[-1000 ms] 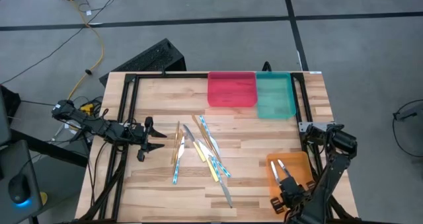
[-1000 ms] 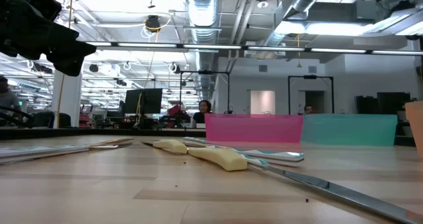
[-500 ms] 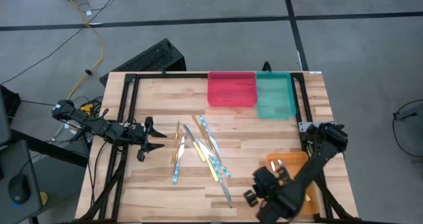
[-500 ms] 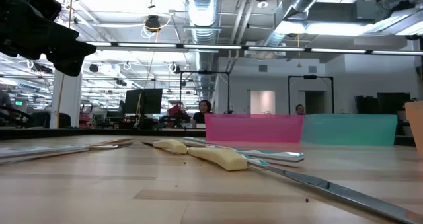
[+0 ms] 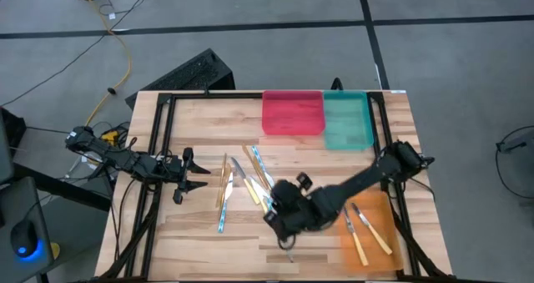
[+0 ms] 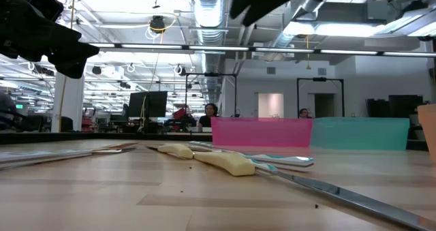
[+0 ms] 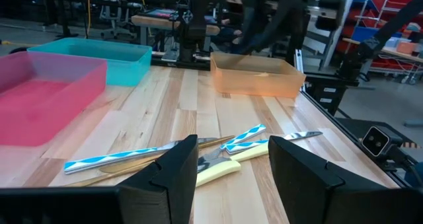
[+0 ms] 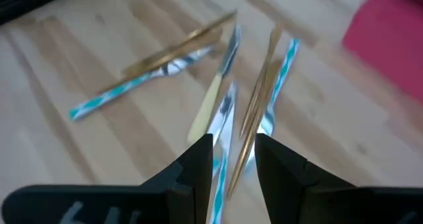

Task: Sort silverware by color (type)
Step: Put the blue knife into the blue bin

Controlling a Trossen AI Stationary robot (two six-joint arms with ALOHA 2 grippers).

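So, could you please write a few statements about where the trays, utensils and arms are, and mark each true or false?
1. The translucent orange plastic tray holds two yellow-handled metal knives. True.
2. The red plastic tray holds several utensils. False: it is empty.
3. The right end effector is above the mixed pile of utensils in the middle of the wooden table. True.
4. The left end effector grips a wooden stick. False: it is open and empty, beside the pile.
5. The teal plastic tray stands apart from the red one. False: they sit side by side.
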